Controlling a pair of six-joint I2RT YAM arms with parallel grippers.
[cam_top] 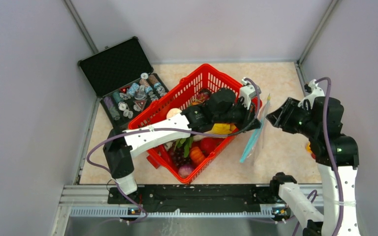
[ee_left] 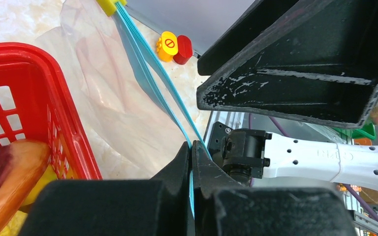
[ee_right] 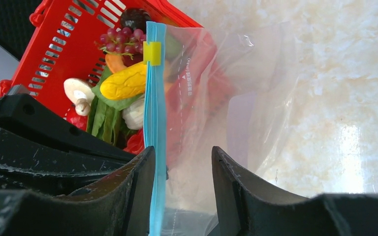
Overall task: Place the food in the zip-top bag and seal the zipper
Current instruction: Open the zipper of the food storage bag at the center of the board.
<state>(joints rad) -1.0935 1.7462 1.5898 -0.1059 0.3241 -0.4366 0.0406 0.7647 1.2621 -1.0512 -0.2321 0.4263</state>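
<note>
The zip-top bag hangs upright just right of the red basket. Its light-blue zipper carries a yellow slider at the far end. My left gripper is shut on the zipper's middle. My right gripper is open, its jaws just short of the bag, with the zipper still beyond the fingertips. The food lies in the basket: corn, a mushroom, grapes. Two more pieces lie on the table beyond the bag.
An open black case with small bottles and spools sits at the back left. The left arm stretches across the basket. Grey walls close in the table on three sides. The right arm's base stands at the near right.
</note>
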